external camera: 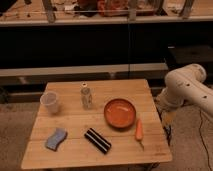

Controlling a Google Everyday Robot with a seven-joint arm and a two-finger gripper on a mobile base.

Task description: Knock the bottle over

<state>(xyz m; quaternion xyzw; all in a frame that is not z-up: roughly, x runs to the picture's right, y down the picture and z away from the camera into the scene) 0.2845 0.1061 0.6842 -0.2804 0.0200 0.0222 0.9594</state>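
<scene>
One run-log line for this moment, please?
slim clear plastic bottle: upright | tool: beside right edge of wooden table | task: pending

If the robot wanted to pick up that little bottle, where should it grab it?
Probably around the bottle's straight body, below the narrow neck, coming from the right: it stands upright, the cup stands close on its left, and the gripper hangs beside the table's right edge.
</scene>
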